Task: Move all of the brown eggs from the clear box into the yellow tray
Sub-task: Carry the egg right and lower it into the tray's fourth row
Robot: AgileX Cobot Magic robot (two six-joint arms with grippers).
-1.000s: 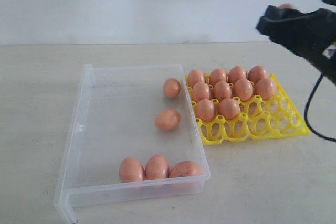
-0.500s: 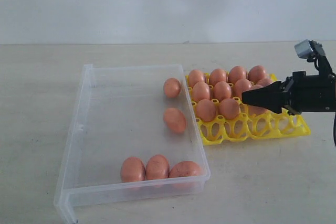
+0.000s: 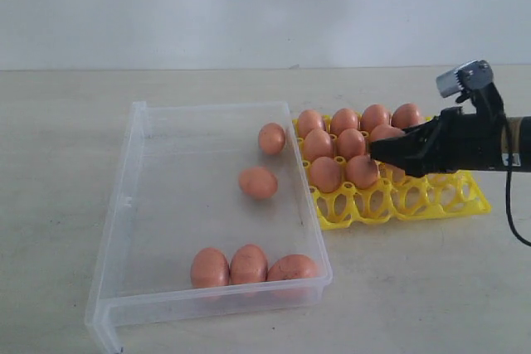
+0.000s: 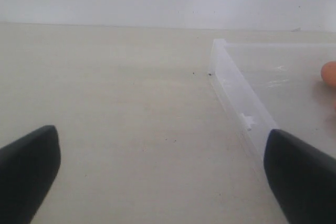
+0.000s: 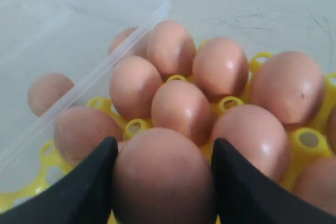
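The clear box [image 3: 124,205] holds several brown eggs: one at the far right corner [image 3: 271,138], one loose in the middle [image 3: 258,182], and three in a row by the near wall [image 3: 248,264]. The yellow tray [image 3: 440,196] carries several eggs [image 3: 351,143] in its far and left cups. My right gripper [image 3: 383,156] reaches in low over the tray from the right. It is shut on a brown egg [image 5: 163,179] held between both black fingers [image 5: 86,187]. The left gripper [image 4: 163,182] stands wide open over bare table beside the box wall [image 4: 236,93].
The tray's near and right cups [image 3: 415,196] hold nothing. A pale table [image 3: 415,288] runs all round, with a white wall behind. One egg [image 4: 329,74] shows at the edge of the left wrist view.
The right gripper has come down from the upper right to low over the tray and edged left. The loose egg in the middle of the box has rolled left and slightly farther back.
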